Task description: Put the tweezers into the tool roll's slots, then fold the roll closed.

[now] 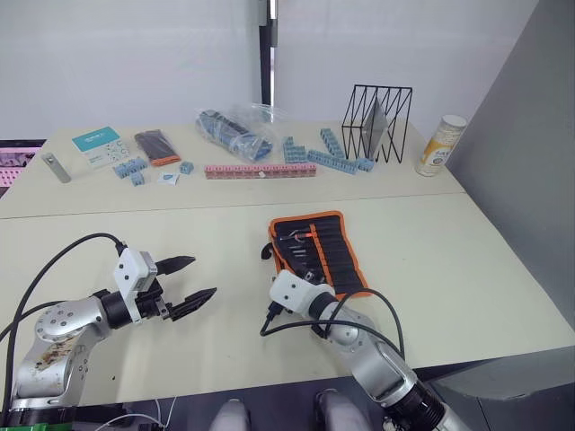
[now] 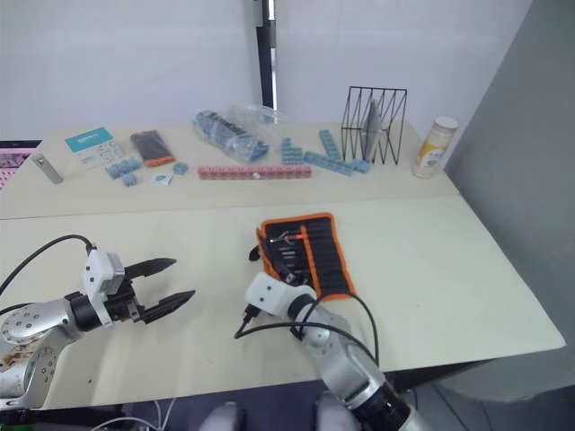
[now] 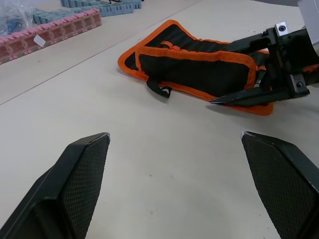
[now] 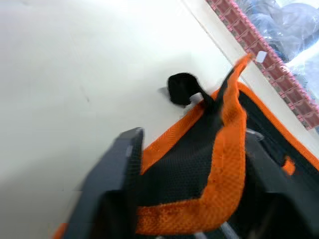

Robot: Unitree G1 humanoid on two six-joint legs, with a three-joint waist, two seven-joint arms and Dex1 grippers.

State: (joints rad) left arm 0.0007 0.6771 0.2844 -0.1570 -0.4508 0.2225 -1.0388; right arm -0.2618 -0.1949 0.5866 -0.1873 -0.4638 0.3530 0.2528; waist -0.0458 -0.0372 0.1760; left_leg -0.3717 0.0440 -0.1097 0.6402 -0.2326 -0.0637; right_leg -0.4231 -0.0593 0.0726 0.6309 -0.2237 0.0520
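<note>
The tool roll point(image 1: 316, 244), black with orange edging, lies open at the table's middle, and its black strap point(image 3: 158, 88) trails off the left side. Slim tweezers point(image 1: 301, 249) sit among the slots point(image 1: 328, 256) inside, hard to tell apart from the black fabric. My right gripper point(image 4: 192, 149) is at the roll's near left corner. It is half open and closing, with the orange-edged flap point(image 4: 227, 144) raised between its fingers point(image 3: 239, 97). My left gripper point(image 1: 202, 277) hovers open over bare table well to the left of the roll and holds nothing.
Along the far half of the table lie a pink strip of boxes point(image 1: 260, 170), blue blocks point(image 1: 337, 160), a plastic bag point(image 1: 235, 130), a black wire rack point(image 1: 377, 121), a canister point(image 1: 440, 144), a small black-and-orange box point(image 1: 157, 146) and a teal card point(image 1: 96, 142).
</note>
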